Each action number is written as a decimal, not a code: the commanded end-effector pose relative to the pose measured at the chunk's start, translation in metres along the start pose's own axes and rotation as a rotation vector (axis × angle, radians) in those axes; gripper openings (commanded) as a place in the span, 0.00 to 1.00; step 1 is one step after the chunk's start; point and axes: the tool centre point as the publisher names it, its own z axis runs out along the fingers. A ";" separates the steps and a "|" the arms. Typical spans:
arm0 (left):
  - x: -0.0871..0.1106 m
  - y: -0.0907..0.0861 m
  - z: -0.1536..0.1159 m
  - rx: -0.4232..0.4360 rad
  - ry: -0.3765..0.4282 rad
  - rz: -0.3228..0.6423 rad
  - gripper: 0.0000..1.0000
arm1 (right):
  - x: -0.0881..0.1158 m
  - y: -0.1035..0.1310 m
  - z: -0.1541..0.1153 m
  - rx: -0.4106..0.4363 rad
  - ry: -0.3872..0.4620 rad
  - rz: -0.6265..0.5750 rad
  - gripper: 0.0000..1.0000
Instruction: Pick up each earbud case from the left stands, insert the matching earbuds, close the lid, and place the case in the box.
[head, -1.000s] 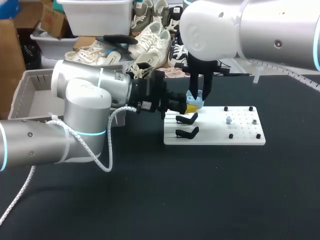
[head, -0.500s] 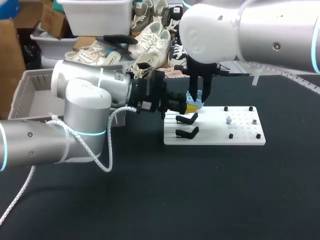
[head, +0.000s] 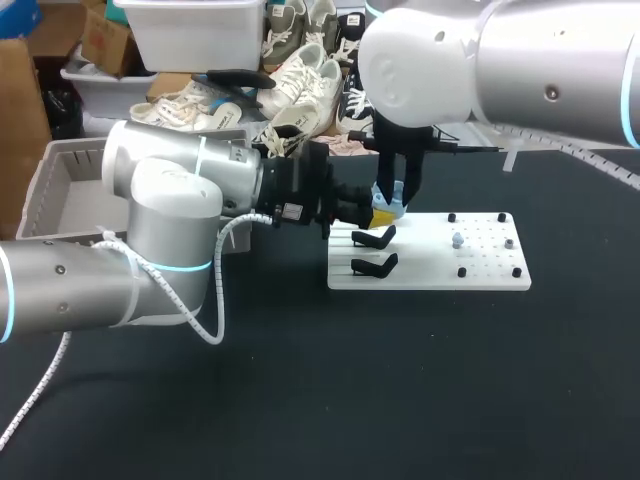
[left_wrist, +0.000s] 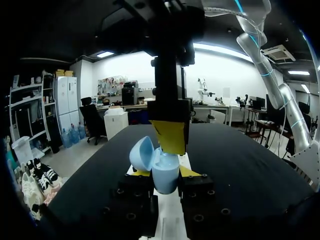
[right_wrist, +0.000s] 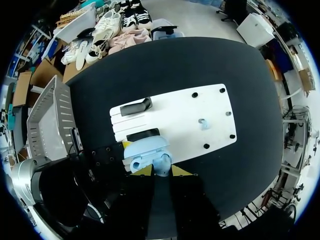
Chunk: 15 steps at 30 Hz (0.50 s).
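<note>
My left gripper (head: 378, 214) is shut on a light blue earbud case (left_wrist: 163, 170), holding it above the back left corner of the white board (head: 480, 268) with its lid open. From above, my right gripper (head: 396, 196) points down into the case. It is shut on a small light blue earbud (right_wrist: 162, 162), right at the case (right_wrist: 145, 150). A second earbud (head: 457, 240) stands on a peg on the board. Two black stands (head: 375, 238) (head: 375, 265) on the board's left part are bare. The grey box (head: 60, 190) sits at the far left.
Several black pegs (head: 515, 272) stick up from the board's right part. The board (right_wrist: 175, 117) lies near the middle of the black table, with my left arm stretched across the space between the box (right_wrist: 50, 115) and the board.
My right gripper has stayed almost still over the case. The left arm and the case have stayed still.
</note>
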 end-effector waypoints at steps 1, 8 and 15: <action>-0.001 0.000 0.000 -0.001 -0.003 0.001 0.00 | 0.001 0.000 0.001 -0.002 0.000 -0.001 0.00; -0.001 0.000 0.000 -0.001 -0.003 0.001 0.00 | 0.001 0.000 0.001 -0.003 0.001 -0.001 0.18; -0.001 0.000 0.000 -0.001 -0.003 0.001 0.00 | 0.003 -0.001 0.001 -0.004 0.002 0.000 0.20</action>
